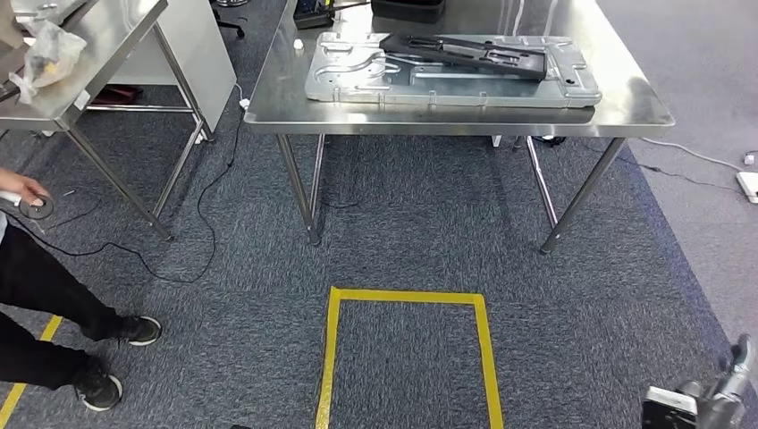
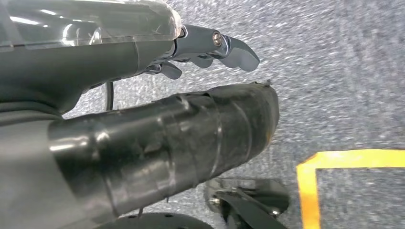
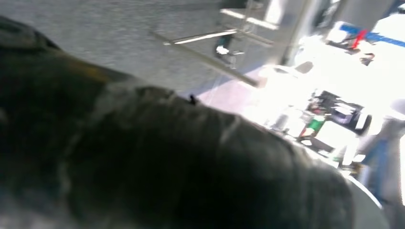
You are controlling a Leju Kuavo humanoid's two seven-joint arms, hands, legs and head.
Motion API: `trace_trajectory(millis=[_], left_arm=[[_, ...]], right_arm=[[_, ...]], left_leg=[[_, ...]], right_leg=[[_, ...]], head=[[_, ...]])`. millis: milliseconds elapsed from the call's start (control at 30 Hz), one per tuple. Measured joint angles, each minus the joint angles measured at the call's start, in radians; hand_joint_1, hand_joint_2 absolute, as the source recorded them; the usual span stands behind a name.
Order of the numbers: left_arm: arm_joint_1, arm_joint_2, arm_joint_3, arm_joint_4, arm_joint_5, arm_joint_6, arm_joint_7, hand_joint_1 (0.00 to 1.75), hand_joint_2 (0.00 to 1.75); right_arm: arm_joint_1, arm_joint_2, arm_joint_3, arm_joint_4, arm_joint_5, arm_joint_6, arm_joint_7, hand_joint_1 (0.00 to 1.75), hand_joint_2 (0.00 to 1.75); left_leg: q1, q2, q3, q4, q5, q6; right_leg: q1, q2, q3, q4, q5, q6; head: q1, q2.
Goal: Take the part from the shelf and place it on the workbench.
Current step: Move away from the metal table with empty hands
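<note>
- The workbench tabletop (image 1: 626, 94) is straight ahead in the head view, steel and shiny, on thin metal legs.
- A big silver stamped panel (image 1: 357, 76) lies flat on it, and the dark part (image 1: 465, 54) lies on top of that panel, long and flat, running a bit diagonally across it. So the part is on the workbench, and neither hand is touching it.
- The left hand (image 2: 210, 47), seen from the left wrist view, hangs over the grey carpet (image 1: 402, 223). Its dark fingers (image 2: 236, 50) stick out fairly straight with only a slight curl, the taped-up black thumb (image 2: 191, 138) sits apart from them, and there's nothing in between. Looks open and empty to me.
- The right hand (image 1: 715, 393) just pokes into the bottom right corner of the head view, low by the floor. The right wrist view is a blurry dark blob up close, so honestly I can't tell whether it's open or closed, or holding anything.
- A yellow tape rectangle (image 1: 407, 299) is marked on the carpet in front of the workbench.
- A person (image 1: 54, 304) in black trousers and black shoes stands at the left edge.
- A second steel table (image 1: 107, 36) stands at the top left, with a crumpled plastic bag (image 1: 45, 54) on it.
- A black cable (image 1: 210, 206) trails across the floor between the two tables.
</note>
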Motion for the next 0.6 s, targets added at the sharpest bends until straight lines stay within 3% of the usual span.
trace_trajectory(millis=[33,100,133,200,267,300,367,433,467,500,533,600], left_arm=[[0.0,0.0,0.003,0.0,0.0,0.0,0.0,0.0,0.0],[0.0,0.0,0.007,0.0,0.0,0.001,0.002,0.0,0.0],[0.0,0.001,0.008,0.0,0.0,0.002,0.002,0.0,0.0],[-0.001,0.001,0.011,0.0,-0.001,0.003,0.004,0.0,0.0],[0.001,0.001,0.013,0.0,-0.003,0.003,0.007,0.0,0.0],[0.002,0.0,0.014,0.0,-0.004,0.003,0.008,0.0,0.0],[0.002,0.0,0.014,0.0,-0.005,0.003,0.01,0.0,0.0],[0.002,0.0,0.015,0.0,-0.005,0.003,0.01,0.0,0.0],[0.002,-0.001,0.015,0.0,-0.005,0.003,0.01,0.0,0.0],[0.003,-0.001,0.016,0.0,-0.006,0.002,0.009,0.0,0.0],[0.003,-0.001,0.017,0.0,-0.006,0.002,0.008,0.0,0.0],[0.002,-0.003,0.019,0.0,-0.008,0.0,0.006,0.0,0.0]], right_arm=[[-0.001,0.011,-0.033,0.009,-0.005,0.023,-0.004,0.0,0.0],[-0.003,0.034,-0.098,0.027,-0.01,0.065,-0.011,0.0,0.0],[-0.005,0.044,-0.128,0.035,-0.011,0.082,-0.012,0.0,0.0],[-0.013,0.062,-0.185,0.054,-0.008,0.11,-0.013,0.0,0.0],[-0.024,0.077,-0.232,0.079,0.0,0.136,-0.014,0.0,0.0],[-0.03,0.084,-0.257,0.095,0.007,0.149,-0.015,0.0,0.0],[-0.042,0.096,-0.308,0.13,0.027,0.168,-0.015,0.0,0.0],[-0.057,0.104,-0.351,0.169,0.05,0.175,-0.015,0.0,0.0],[-0.066,0.105,-0.369,0.192,0.063,0.178,-0.015,0.0,0.0],[-0.076,0.106,-0.387,0.219,0.076,0.181,-0.015,0.0,0.0],[-0.087,0.106,-0.403,0.247,0.089,0.183,-0.015,0.0,0.0],[-0.111,0.106,-0.439,0.309,0.111,0.184,-0.015,0.0,0.0]], left_leg=[[0.0,0.0,0.03,-0.023,0.027,0.001],[0.0,-0.002,0.126,-0.152,0.071,0.008],[-0.002,-0.003,0.17,-0.221,0.073,0.013],[-0.008,-0.004,0.21,-0.298,0.06,0.023],[-0.007,-0.002,0.203,-0.311,0.068,0.037],[-0.005,0.0,0.196,-0.314,0.078,0.046],[-0.001,0.005,0.177,-0.319,0.1,0.063],[-0.003,0.006,0.151,-0.316,0.118,0.07],[-0.004,0.007,0.138,-0.313,0.128,0.069],[-0.004,0.008,0.123,-0.309,0.137,0.068],[-0.004,0.009,0.109,-0.304,0.144,0.066],[-0.004,0.01,0.082,-0.288,0.156,0.06]], right_leg=[[0.0,0.0,-0.013,0.005,0.007,0.002],[0.001,0.0,-0.035,0.017,0.019,0.009],[0.002,0.0,-0.044,0.022,0.024,0.013],[0.003,-0.001,-0.054,0.027,0.038,0.025],[0.003,0.0,-0.059,0.027,0.05,0.038],[0.002,0.002,-0.063,0.033,0.04,0.044],[-0.002,0.007,-0.084,0.096,-0.033,0.053],[-0.004,0.009,-0.114,0.214,-0.127,0.06],[-0.004,0.009,-0.122,0.266,-0.147,0.063],[-0.005,0.009,-0.117,0.292,-0.143,0.065],[-0.006,0.009,-0.095,0.283,-0.12,0.066],[-0.008,0.009,-0.003,0.166,-0.073,0.064]], head=[[0.0,0.0],[0.0,0.0],[0.0,0.0],[0.0,0.0],[0.001,0.0],[0.001,0.0],[0.002,0.0],[0.003,0.0],[0.003,0.0],[0.003,0.0],[0.003,0.0],[0.003,0.0]])
